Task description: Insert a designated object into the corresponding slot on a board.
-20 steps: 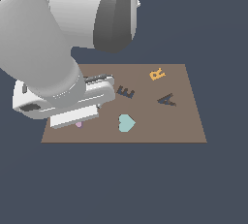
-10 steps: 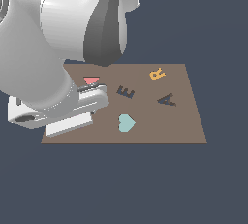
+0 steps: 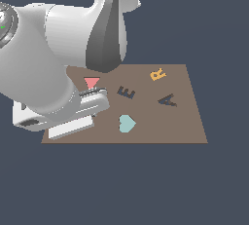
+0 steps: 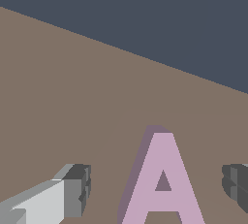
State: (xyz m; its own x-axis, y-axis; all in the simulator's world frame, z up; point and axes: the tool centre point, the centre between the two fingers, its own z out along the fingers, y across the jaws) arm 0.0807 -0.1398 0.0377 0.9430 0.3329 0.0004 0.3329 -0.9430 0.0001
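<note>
Gripper (image 4: 157,189) stands open, one grey finger pad (image 4: 77,189) on each side of the lilac letter A block (image 4: 162,182), neither touching it. Block lies flat on the brown board (image 3: 185,121), hidden by the arm in the exterior view. Dark A-shaped slot (image 3: 168,100) sits well apart from the gripper, beyond the teal heart (image 3: 126,123). Board rests on a plain dark blue-grey ground.

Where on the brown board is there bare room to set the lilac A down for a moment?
The brown board is bare along its near edge, from the teal heart to the exterior view's right corner, below the dark A-shaped recess. It is crowded around the dark E-shaped recess, red triangle and arm. The gripper straddles the lilac A block.
</note>
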